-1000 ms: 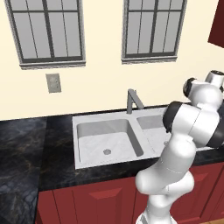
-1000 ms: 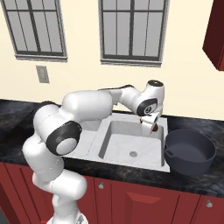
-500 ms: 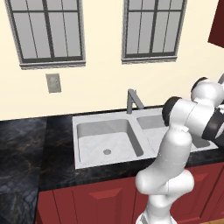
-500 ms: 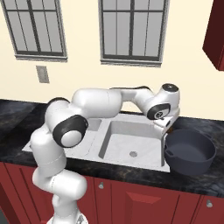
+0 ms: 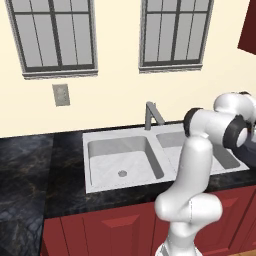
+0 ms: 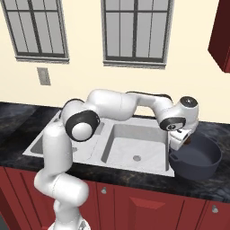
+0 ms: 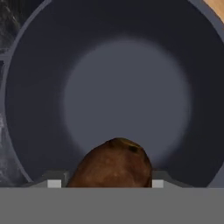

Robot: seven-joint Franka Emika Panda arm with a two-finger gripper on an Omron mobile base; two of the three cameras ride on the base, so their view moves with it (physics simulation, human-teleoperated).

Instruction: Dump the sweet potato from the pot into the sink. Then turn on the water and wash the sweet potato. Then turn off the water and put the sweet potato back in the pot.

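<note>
1. My gripper (image 7: 103,183) hangs over the open mouth of the pot (image 7: 127,94), and I look straight down into its dark blue-grey bowl.
2. My 2 fingers are clamped on the sweet potato (image 7: 111,164); it sits at 6 o'clock in the hand view, reddish-brown with a darker patch on top, squeezed between my tips.
3. In the right base view my gripper (image 6: 183,140) is at the pot's (image 6: 197,159) rim at about 10 o'clock, with a sliver of the sweet potato (image 6: 189,141) just showing under my hand.
4. The pot stands on the dark counter (image 6: 211,179), just beside the sink (image 6: 134,146), at 3 o'clock from the nearer basin.
5. In the left base view the sink (image 5: 125,160) shows 2 basins, the left one with a round drain, and the grey faucet (image 5: 152,115) stands at its 12 o'clock edge, spout angled toward the right basin.
</note>
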